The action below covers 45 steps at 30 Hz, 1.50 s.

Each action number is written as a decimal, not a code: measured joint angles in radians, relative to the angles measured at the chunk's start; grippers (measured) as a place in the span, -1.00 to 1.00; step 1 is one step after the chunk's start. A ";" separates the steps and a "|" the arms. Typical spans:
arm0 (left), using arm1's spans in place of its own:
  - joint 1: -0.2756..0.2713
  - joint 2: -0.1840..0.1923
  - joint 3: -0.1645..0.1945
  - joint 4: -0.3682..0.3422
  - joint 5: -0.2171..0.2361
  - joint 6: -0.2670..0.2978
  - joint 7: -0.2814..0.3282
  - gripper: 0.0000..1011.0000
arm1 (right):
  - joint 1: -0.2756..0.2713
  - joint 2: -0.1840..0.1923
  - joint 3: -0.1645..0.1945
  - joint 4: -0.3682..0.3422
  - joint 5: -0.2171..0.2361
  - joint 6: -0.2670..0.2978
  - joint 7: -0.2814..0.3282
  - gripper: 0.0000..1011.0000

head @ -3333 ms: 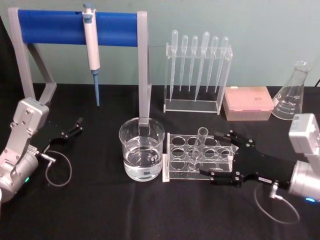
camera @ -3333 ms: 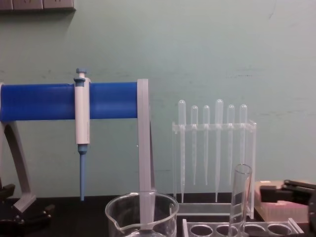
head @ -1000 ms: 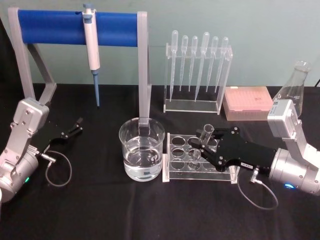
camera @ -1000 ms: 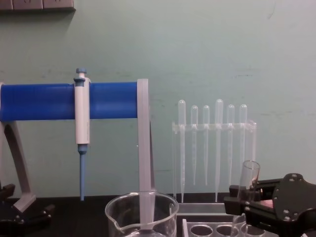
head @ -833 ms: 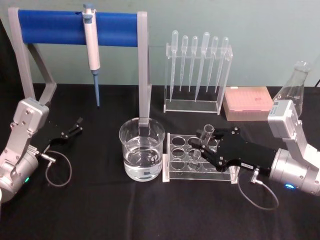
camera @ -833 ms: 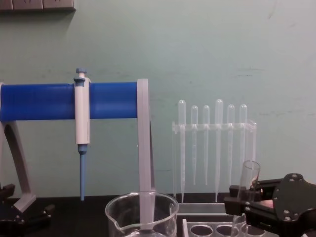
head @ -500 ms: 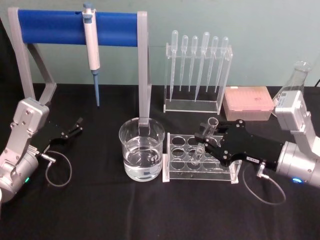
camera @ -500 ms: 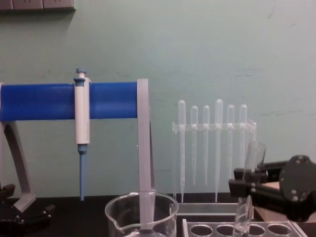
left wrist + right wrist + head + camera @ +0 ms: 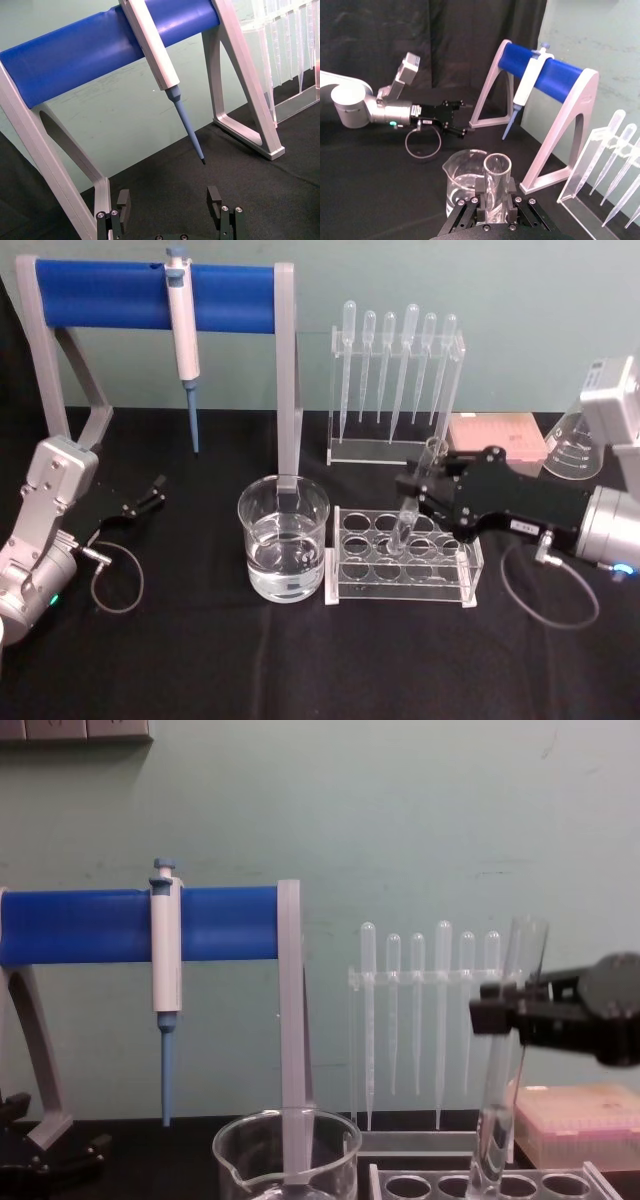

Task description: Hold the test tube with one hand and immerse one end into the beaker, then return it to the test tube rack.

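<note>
Test tube [image 9: 404, 522] is in the right gripper [image 9: 420, 490], jaws clenched on its upper part from both sides, the rimmed mouth sticking out above them. In the right wrist view the tube [image 9: 496, 195] sits centred between the two pads, open mouth toward the camera. It is tilted, mouth leaning to the robot's right, rounded end lower and to the left. In the chest view the tube [image 9: 497, 1110] runs down past the right gripper [image 9: 505, 1010] to the level of the test tube rack [image 9: 380, 1175] top plate (can't tell if the tip is inside a hole or just above one). From the head view the lower end is over the rack [image 9: 400, 585], in the middle holes, not over the beaker [image 9: 250, 540]. Beaker stands just left of the rack, partly filled with clear liquid, apart from the tube. Left gripper [image 9: 150, 497] is parked low on the black table [image 9: 200, 660] at far left, near the blue stand [image 9: 150, 295], fingers [image 9: 215, 197] spread with nothing between them
</note>
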 joint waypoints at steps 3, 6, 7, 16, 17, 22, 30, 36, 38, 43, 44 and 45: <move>0.000 0.000 0.000 0.000 0.000 0.000 0.000 0.98 | 0.012 0.011 0.005 -0.018 0.017 0.019 -0.006 -0.55; 0.000 0.000 0.000 0.000 0.000 0.000 0.000 0.98 | 0.029 0.017 0.006 -0.024 0.030 0.036 -0.011 -0.56; 0.000 0.000 0.000 0.000 0.000 0.000 0.000 0.98 | 0.034 0.018 0.006 -0.024 0.033 0.040 -0.012 -0.56; 0.000 0.000 0.000 0.000 0.000 0.000 0.000 0.98 | 0.091 0.035 -0.014 -0.027 0.064 0.086 -0.011 -0.56; 0.000 0.000 0.000 0.000 0.000 0.000 0.000 0.98 | 0.091 0.035 -0.014 -0.027 0.064 0.086 -0.011 -0.56; 0.000 0.000 0.000 0.000 0.000 0.000 0.000 0.98 | 0.106 0.045 -0.025 -0.027 0.075 0.094 -0.013 -0.56; 0.000 0.000 0.000 0.000 0.000 0.000 0.000 0.98 | 0.119 0.057 -0.037 -0.029 0.091 0.100 -0.018 -0.56; 0.000 0.000 0.000 0.000 0.000 0.000 0.000 0.98 | 0.117 0.065 -0.039 -0.035 0.107 0.088 -0.015 -0.56; 0.000 0.000 0.000 0.000 0.000 0.000 0.000 0.98 | 0.117 0.066 -0.039 -0.035 0.107 0.088 -0.015 -0.56; 0.000 0.000 0.000 0.000 0.000 0.000 0.000 0.98 | 0.117 0.065 -0.039 -0.035 0.105 0.088 -0.015 -0.56; 0.000 0.000 0.000 0.000 0.000 0.000 0.000 0.98 | 0.117 0.064 -0.039 -0.035 0.105 0.088 -0.015 -0.56; 0.000 0.000 0.000 0.000 0.000 0.000 0.000 0.98 | 0.117 0.064 -0.039 -0.035 0.105 0.088 -0.015 -0.56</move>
